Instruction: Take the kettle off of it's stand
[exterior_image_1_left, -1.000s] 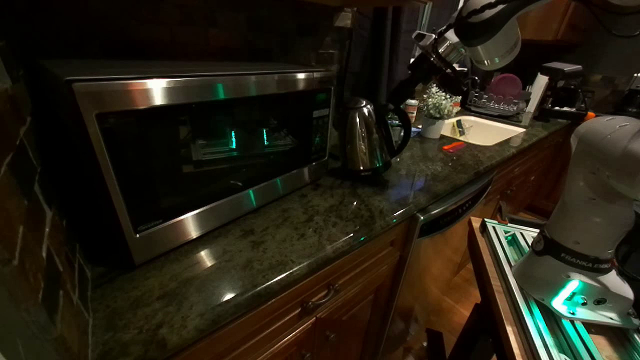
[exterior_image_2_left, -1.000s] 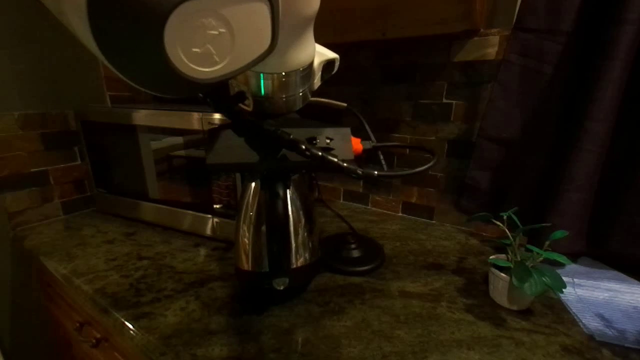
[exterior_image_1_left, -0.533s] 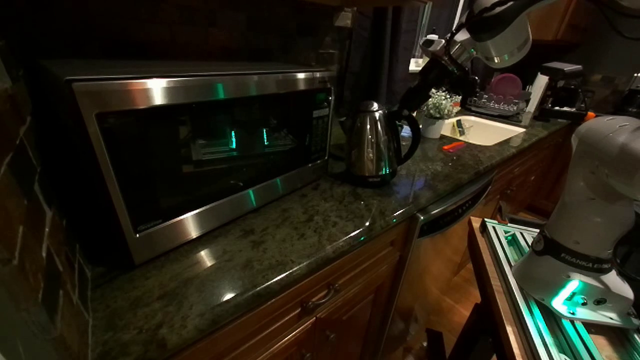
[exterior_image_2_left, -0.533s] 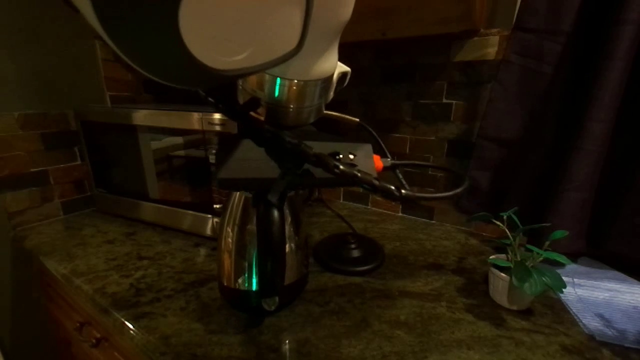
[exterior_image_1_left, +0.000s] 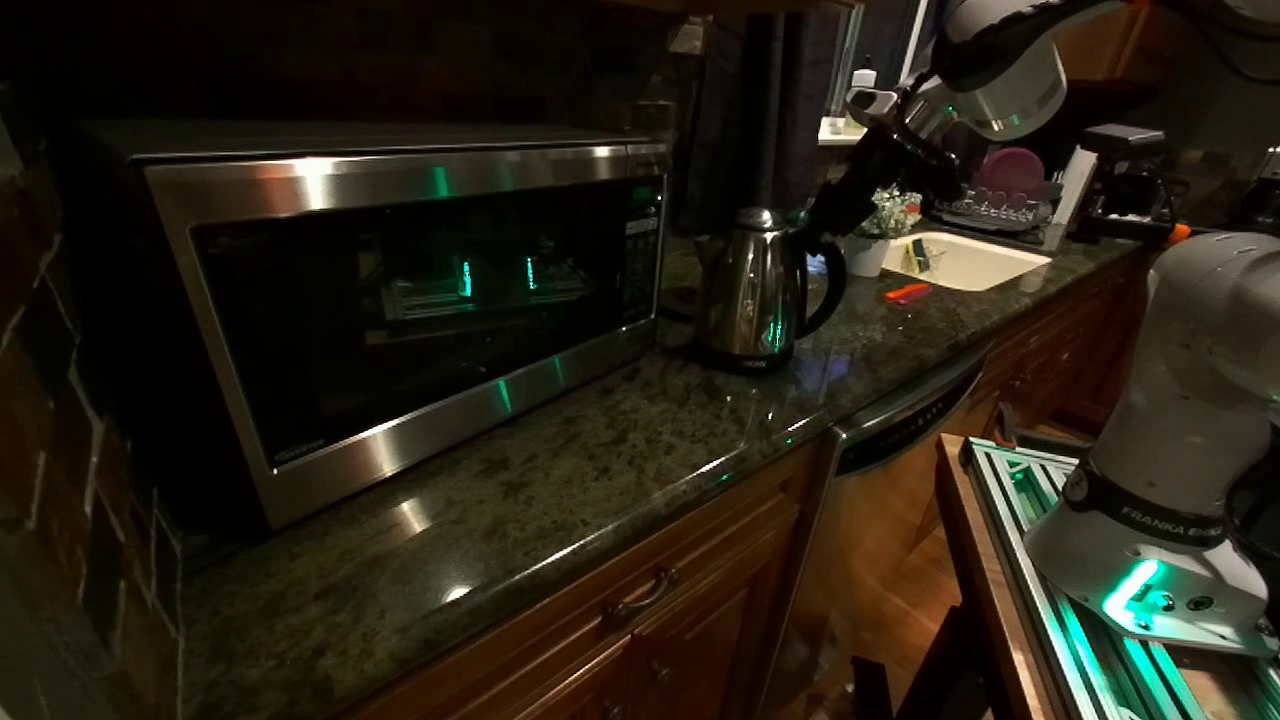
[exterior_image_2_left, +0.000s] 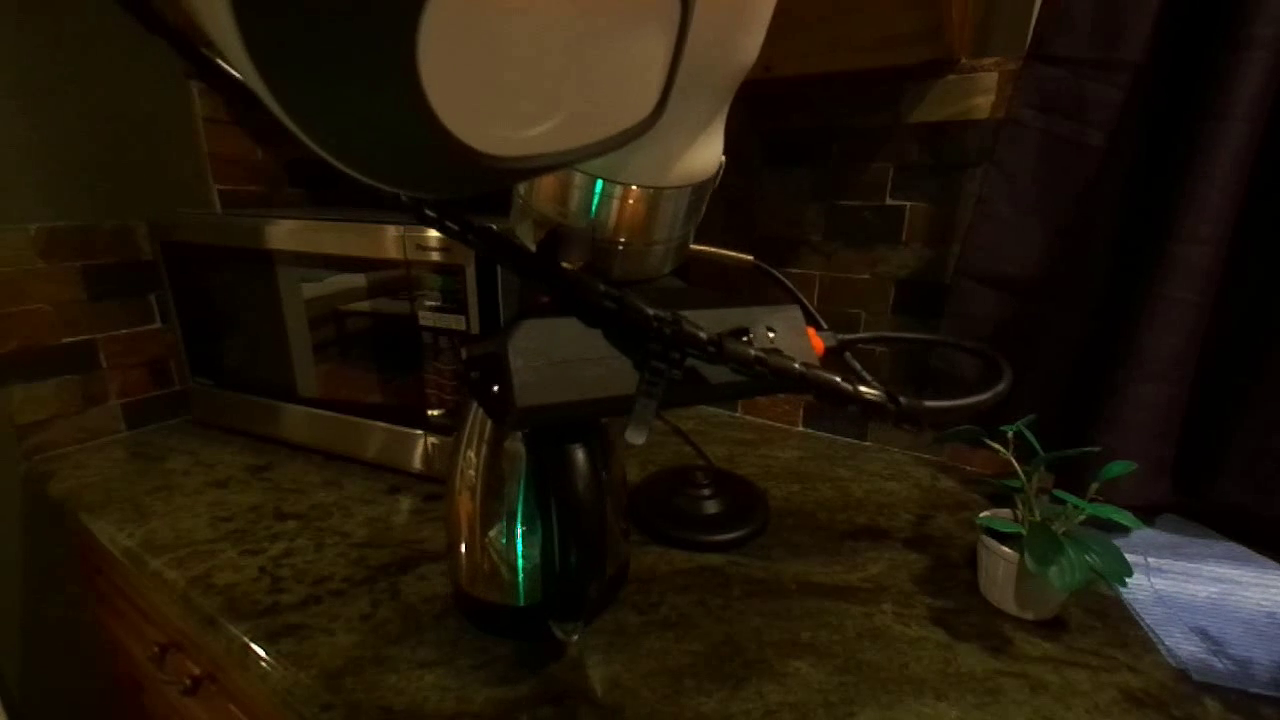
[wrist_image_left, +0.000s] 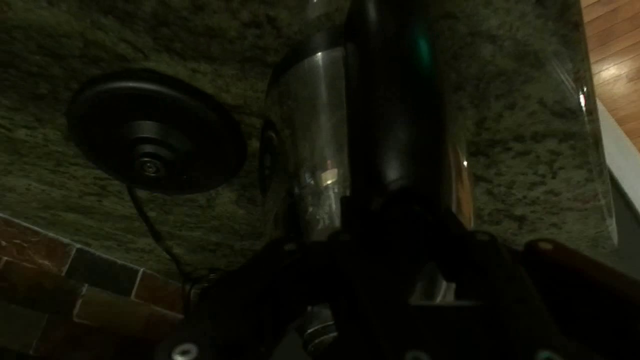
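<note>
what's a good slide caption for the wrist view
The kettle off its stand, with the shadowed pincer at its handle.

We get dim pictures in every view. In an exterior view a green light (exterior_image_1_left: 1132, 592) glows at the right, with green streaks on the microwave (exterior_image_1_left: 430, 310) and white glare toward its left and on the near counter (exterior_image_1_left: 600, 450). The kettle (exterior_image_1_left: 750, 295) has a green glint in both exterior views. In the murky wrist view we can barely part the black gripper (wrist_image_left: 397, 210) from the shadowed handle (wrist_image_left: 395, 105).
</note>
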